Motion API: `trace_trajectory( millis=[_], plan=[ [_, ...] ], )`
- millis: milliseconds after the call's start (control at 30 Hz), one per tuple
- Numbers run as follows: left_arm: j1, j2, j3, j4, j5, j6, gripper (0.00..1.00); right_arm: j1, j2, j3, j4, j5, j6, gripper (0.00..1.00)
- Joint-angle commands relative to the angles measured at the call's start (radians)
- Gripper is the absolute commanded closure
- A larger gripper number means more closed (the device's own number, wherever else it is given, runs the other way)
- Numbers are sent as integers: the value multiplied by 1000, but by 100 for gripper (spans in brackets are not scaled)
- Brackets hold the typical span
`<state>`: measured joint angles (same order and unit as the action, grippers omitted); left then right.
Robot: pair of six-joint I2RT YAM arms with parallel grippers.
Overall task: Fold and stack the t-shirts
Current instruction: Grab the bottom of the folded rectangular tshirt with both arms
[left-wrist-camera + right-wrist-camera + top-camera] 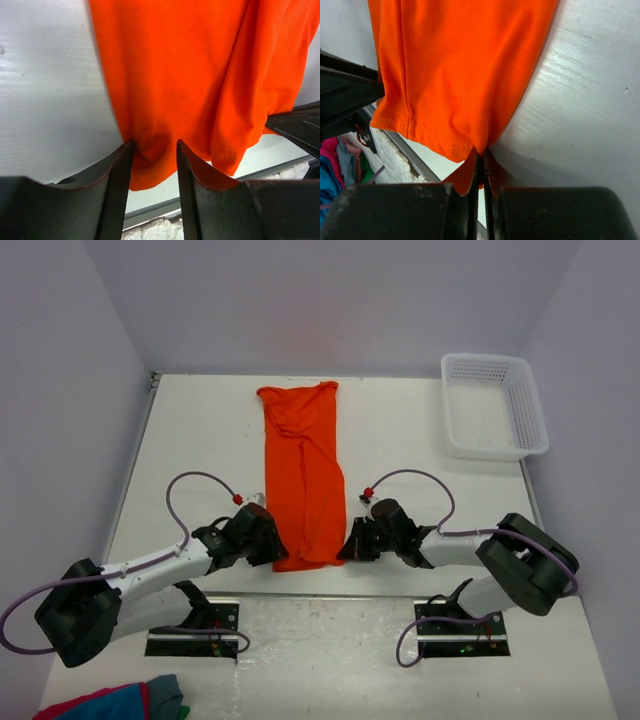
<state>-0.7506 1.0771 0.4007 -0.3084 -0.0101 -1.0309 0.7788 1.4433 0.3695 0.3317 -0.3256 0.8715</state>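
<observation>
Because it is folded lengthwise into a narrow strip, the orange t-shirt [303, 480] lies flat on the white worktop [200, 440] with its long axis running straight away from both end effectors. Its hem is the near end, lying between them, and its collar end points to the far edge of the worktop. The strip is a little wider at the far end, and soft creases run along its length.

The left end effector [154, 147] sits at the hem's left corner. Its jaws stand partly apart with a fold of the orange cloth lying loose between them, and the fingers [117, 175] are not yet closed on that fold. The right end effector [481, 152] sits at the hem's right corner. Its jaws are closed tight, pinching a thin edge of the hem, and a small flap of cloth shows below the tips. The two end effectors face each other across the hem, near one another but apart.

A white plastic basket [495, 405] stands well ahead of the right end effector and to its right. A red, blue and grey cloth bundle [120, 702] lies behind the left end effector, at the near left corner.
</observation>
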Motion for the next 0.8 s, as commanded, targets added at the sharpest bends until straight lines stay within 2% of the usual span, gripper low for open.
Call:
trace_trajectory(
  millis=[0, 400, 467, 500, 567, 767],
  plan=[
    [-35, -3, -17, -18, -30, -69, 58, 5, -6, -30, -53, 59, -22, 100],
    [-105, -16, 10, -136, -83, -144, 62, 7, 8, -29, -37, 51, -16, 100],
    [-110, -16, 20, -155, -91, -150, 65, 5, 11, -29, -42, 51, -17, 100],
    [-112, -16, 23, -156, -90, -150, 71, 5, 11, -30, -39, 53, -17, 100],
    [-113, -17, 23, -153, -85, -152, 75, 7, 12, -29, -43, 56, -17, 100],
    [-121, 0, 18, -141, -79, -153, 78, 7, 15, -30, -40, 54, -16, 100]
  ],
)
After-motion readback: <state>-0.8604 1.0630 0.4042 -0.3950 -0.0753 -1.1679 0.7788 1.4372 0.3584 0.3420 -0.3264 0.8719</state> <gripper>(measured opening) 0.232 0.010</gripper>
